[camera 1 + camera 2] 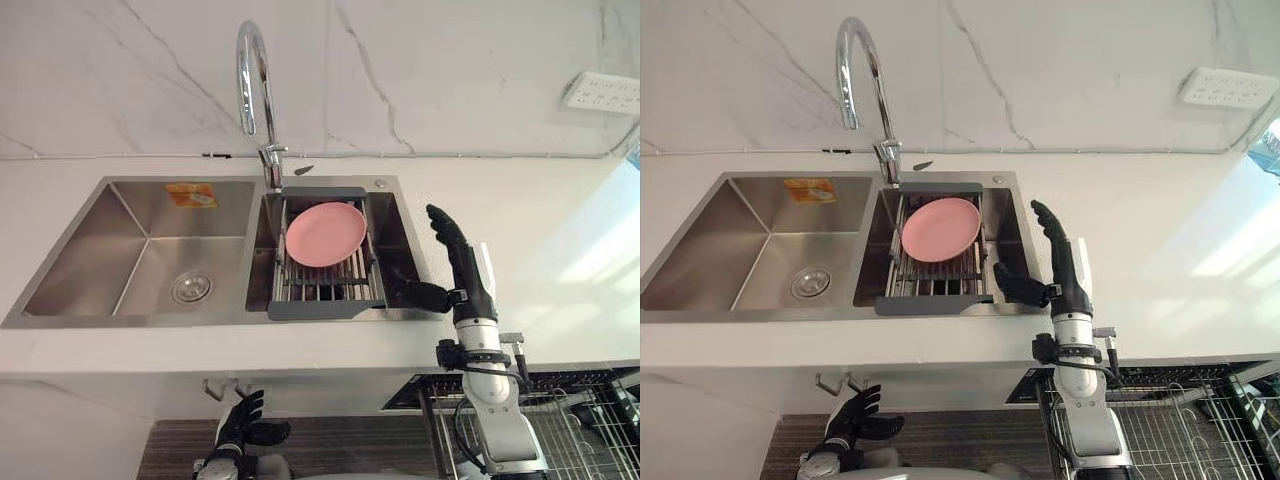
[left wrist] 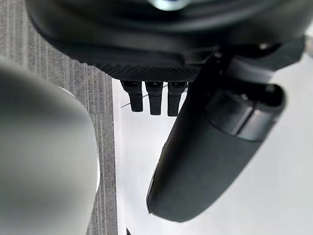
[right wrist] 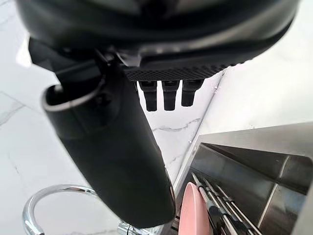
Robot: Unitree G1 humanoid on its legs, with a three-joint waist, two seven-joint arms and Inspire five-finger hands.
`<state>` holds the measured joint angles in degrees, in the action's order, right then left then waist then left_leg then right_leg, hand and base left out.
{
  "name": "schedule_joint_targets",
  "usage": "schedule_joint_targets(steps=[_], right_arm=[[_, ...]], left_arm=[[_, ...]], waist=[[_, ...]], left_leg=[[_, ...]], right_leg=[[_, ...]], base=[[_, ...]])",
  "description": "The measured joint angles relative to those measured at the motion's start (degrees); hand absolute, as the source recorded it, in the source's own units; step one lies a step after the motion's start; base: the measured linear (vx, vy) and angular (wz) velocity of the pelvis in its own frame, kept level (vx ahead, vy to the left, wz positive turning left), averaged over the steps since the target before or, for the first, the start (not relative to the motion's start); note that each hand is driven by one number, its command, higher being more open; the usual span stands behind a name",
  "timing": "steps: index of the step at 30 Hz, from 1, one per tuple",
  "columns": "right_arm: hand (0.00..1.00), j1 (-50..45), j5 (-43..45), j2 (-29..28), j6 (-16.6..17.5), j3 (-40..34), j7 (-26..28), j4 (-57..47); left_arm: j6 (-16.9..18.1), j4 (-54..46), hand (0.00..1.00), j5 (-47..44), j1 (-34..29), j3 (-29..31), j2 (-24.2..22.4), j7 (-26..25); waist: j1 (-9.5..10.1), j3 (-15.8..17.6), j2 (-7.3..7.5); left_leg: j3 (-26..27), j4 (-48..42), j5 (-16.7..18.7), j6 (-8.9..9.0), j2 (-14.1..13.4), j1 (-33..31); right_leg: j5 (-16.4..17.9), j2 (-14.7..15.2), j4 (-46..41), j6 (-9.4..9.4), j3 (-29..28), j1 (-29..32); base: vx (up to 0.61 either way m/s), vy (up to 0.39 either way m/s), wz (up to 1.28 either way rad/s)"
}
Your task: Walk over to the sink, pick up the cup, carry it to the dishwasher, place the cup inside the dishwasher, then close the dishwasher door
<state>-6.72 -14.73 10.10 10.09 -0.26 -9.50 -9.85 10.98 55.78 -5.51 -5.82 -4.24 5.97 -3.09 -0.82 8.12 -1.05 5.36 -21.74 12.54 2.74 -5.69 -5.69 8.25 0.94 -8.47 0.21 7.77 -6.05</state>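
— Two basins in the sink (image 1: 100,235)?
— Yes: steel on the left with a drain (image 1: 191,288); on the right, a grey drying rack (image 1: 320,310) bearing a pink plate (image 1: 326,234).
— And the right hand (image 1: 468,275)?
— Raised over the sink's right rim, fingers straight and apart, thumb turned toward the rack, clasping nothing.
— The left hand (image 1: 240,425)?
— Low beneath the counter (image 1: 560,260) edge, fingers relaxed and spread, holding nothing.
— The cup?
— Cannot tell where.
— Anything more?
— A faucet (image 1: 250,80) arching over the divider; a wire basket (image 1: 580,430) under the counter, lower right.
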Motion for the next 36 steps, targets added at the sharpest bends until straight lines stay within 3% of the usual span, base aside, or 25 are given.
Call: schedule_joint_targets(steps=[1,5,13,14,21,29,36], right_arm=[[0.90,-0.1,0.0,0.0,-0.1,-0.5,0.0,0.3],[0.90,-0.4,-0.1,0.0,-0.1,0.4,0.8,0.6],[0.90,-0.6,-0.1,2.6,-0.1,3.1,3.4,3.9],[0.90,-0.5,-1.2,6.3,-0.3,5.1,4.3,6.2],[0.90,-0.6,-1.2,5.8,-0.4,5.1,4.3,6.3],[0.90,-1.0,-2.3,-0.1,-2.1,2.2,2.7,6.1],[0.90,-1.4,-5.2,0.5,-3.0,0.4,1.4,1.7]], left_arm=[[-0.4,-0.5,0.90,-0.1,0.1,0.2,-0.1,0.5],[-0.8,-1.3,0.90,0.0,0.1,0.4,0.3,1.0],[-1.2,-0.8,0.90,1.0,0.1,0.4,0.1,0.7],[-0.4,0.7,0.90,1.0,0.1,0.4,1.1,0.3],[-0.5,0.7,0.90,1.0,0.0,0.5,0.9,0.3],[-1.0,0.9,0.90,1.0,-0.2,0.5,0.6,-0.7],[-1.4,1.0,0.90,1.0,-0.2,0.5,0.5,-0.7]], waist=[[0.38,0.3,-0.50],[0.22,1.1,0.01],[-0.21,1.1,0.18],[-0.83,-0.1,2.31],[-1.09,0.0,2.20],[-1.50,-0.2,2.07],[-1.45,-0.3,1.80]], left_leg=[[-0.2,1.7,-2.4,-0.99,0.5,0.8],[0.3,4.0,-3.2,-1.81,1.8,1.8],[1.6,12.5,-8.3,-0.87,2.4,6.3],[-0.1,18.7,-12.5,-1.36,3.8,7.3],[0.1,19.5,-12.7,-1.35,3.5,8.3],[0.4,24.7,-14.8,-1.25,3.7,11.8],[-0.5,25.3,-15.1,-1.20,3.8,12.5]], right_leg=[[0.2,0.2,0.0,0.37,-0.9,-0.2],[0.0,1.3,0.4,0.83,-2.8,0.0],[-0.2,1.2,0.5,1.17,-4.4,0.1],[-1.4,1.2,2.9,1.42,-4.2,0.9],[-1.4,1.6,3.1,1.42,-4.4,0.3],[-1.3,1.6,3.9,1.47,-4.0,-1.5],[-1.3,1.8,4.0,1.58,-2.4,-2.6]], base=[[0.07,0.100,-0.12],[0.05,0.079,-0.02],[-0.04,-0.031,-0.09],[-0.03,-0.027,0.00],[0.00,0.000,-0.01],[0.01,-0.011,0.01],[-0.01,-0.024,0.10]])
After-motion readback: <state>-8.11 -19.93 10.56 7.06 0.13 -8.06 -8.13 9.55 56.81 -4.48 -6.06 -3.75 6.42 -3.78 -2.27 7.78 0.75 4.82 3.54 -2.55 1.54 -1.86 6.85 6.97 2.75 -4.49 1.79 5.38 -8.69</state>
